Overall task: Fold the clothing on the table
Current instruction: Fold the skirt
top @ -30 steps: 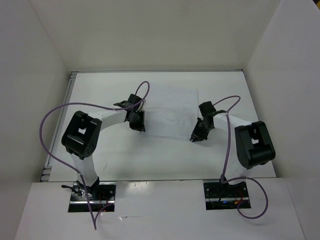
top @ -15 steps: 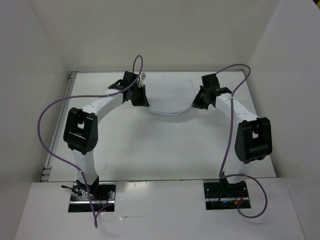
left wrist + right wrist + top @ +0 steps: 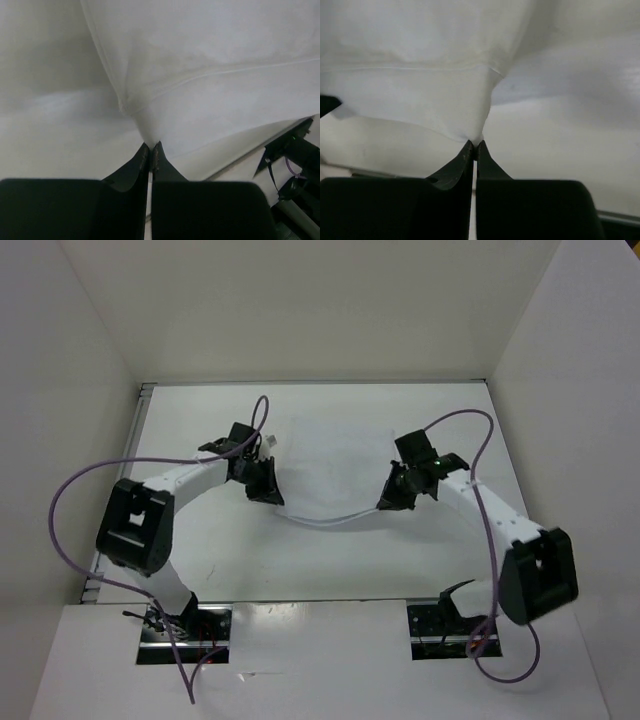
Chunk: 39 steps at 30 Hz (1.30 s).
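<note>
The white clothing (image 3: 340,462) lies across the far middle of the table (image 3: 230,550). Its near edge sags in a shallow curve between my two grippers. My left gripper (image 3: 270,496) is shut on the near left corner. In the left wrist view the cloth (image 3: 200,50) gathers to a point in the left gripper (image 3: 151,145), with its hem seam running up from there. My right gripper (image 3: 386,502) is shut on the near right corner. The right wrist view has the cloth (image 3: 415,95) hanging from a pinch in the right gripper (image 3: 474,143).
White walls (image 3: 90,350) enclose the table on three sides, with a metal rail (image 3: 118,500) along its left edge. Purple cables (image 3: 80,500) loop off both arms. The arm bases (image 3: 185,625) sit at the near edge. The other arm's dark parts (image 3: 295,155) show low right in the left wrist view.
Both grippers closed on the cloth's corners, went toward the far side, then came back nearer me, carrying the sagging edge between them. Both elbows swung outward.
</note>
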Motion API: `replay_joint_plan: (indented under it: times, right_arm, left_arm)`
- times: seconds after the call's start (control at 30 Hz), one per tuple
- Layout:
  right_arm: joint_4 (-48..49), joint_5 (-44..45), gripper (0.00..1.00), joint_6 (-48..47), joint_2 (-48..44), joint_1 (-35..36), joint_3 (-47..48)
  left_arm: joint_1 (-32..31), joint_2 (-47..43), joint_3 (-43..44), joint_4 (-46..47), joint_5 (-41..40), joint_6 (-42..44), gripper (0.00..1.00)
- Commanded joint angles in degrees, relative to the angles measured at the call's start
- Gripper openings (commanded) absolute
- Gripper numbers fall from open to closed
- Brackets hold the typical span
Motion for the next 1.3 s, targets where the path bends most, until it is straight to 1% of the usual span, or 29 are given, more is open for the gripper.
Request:
replay_joint_plan:
  times: [0.0,0.07,0.17,0.23,0.33,0.43,0.57,0.77,0.9,1.0,1.13,1.27]
  right_arm:
    - [-8.1,-2.2,0.0,4.9,-12.4,1.5,0.2]
    - [-10.8,-2.9,0.0,5.6,-14.2,1.5,0.7]
    - [-10.8,-2.9,0.0,5.6,-13.7,1.5,1.9]
    - [-9.0,-2.9,0.0,4.6,-11.6,1.0,2.7]
    - [-7.9,0.5,0.0,2.8,-7.5,-1.4,5.0]
    - [-6.6,6.0,0.0,1.3,-3.5,-2.9,8.1]
    - [-3.7,9.1,0.0,0.3,0.8,-5.6,12.2]
    - [0.4,10.2,0.0,-0.3,7.8,-6.1,14.1]
    - [3.7,10.8,0.0,-0.8,12.1,-7.2,14.7]
    - [5.4,10.8,0.0,-0.8,14.1,-7.7,16.1]
    - [5.9,11.4,0.0,-2.1,18.7,-8.2,18.5]
    - [7.0,11.9,0.0,-2.1,20.7,-8.8,20.7]
  left_arm:
    - [0.1,-11.8,-2.0,-2.5,5.3,-2.6,0.0]
    - [0.1,-15.2,-2.0,-4.7,5.3,-3.2,0.0]
    - [0.1,-15.2,-0.2,-6.1,6.3,-3.2,0.0]
    - [0.1,-13.1,2.3,-6.1,5.8,-3.2,0.0]
    - [0.1,-8.2,5.3,-4.1,3.7,-3.8,0.0]
    - [0.6,-3.0,9.1,-2.0,1.3,-5.1,0.0]
    - [0.6,3.4,14.5,-0.7,-0.4,-5.6,0.0]
    - [1.1,10.3,21.4,-0.2,-2.7,-6.1,0.0]
    - [2.3,13.9,24.9,-0.2,-3.5,-6.1,0.0]
    - [2.8,14.9,26.8,-0.2,-4.0,-6.1,0.0]
    - [4.6,16.2,27.3,-0.2,-5.1,-6.1,0.0]
    - [5.6,18.1,27.8,-0.2,-4.0,-6.1,0.0]
